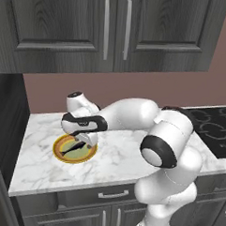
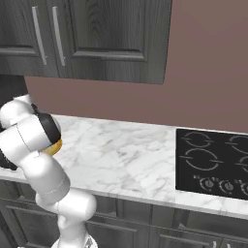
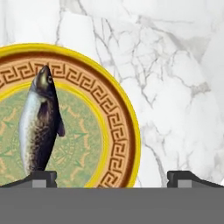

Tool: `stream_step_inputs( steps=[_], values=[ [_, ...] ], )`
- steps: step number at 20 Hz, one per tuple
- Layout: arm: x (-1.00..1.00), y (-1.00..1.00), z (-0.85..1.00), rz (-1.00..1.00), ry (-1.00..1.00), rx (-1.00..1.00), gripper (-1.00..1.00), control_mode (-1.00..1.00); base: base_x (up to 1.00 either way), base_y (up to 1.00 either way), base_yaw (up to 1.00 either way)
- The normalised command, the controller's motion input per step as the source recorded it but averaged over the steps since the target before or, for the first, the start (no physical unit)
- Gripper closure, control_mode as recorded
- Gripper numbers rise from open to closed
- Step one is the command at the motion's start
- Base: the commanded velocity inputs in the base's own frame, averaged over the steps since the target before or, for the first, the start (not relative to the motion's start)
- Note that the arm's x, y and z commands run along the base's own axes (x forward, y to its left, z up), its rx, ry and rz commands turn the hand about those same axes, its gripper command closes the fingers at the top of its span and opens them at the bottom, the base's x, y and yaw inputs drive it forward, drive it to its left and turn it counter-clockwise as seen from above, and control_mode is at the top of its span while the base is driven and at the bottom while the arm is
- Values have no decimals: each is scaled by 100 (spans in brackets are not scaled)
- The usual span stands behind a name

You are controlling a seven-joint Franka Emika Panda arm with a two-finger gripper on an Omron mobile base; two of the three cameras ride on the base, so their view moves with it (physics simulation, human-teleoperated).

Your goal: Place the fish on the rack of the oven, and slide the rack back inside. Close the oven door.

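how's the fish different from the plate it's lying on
The fish is slender and pointed; the plate is round and much wider. The fish is dark grey-black with a pale silvery side; the plate has a yellow rim, an orange-brown key-pattern band and a greenish centre. The fish lies across the plate's centre, its head over the key-pattern band; the plate sits flat on the marble counter. Both lie below the open gripper.
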Motion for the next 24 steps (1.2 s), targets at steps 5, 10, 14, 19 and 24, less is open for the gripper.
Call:
stream_step_inputs(
  steps=[5,10,14,19,24],
  values=[
    [31,7,-32,0,-2,-4,-100,-100,0,0,0],
    [30,11,-31,0,-1,-3,-100,-100,0,0,0],
    [34,18,-24,0,0,-2,-100,-100,0,0,0],
    [33,18,-18,0,0,-1,-100,-100,0,0,0],
    [18,9,-30,0,0,-2,-100,-100,0,0,0]
  ],
)
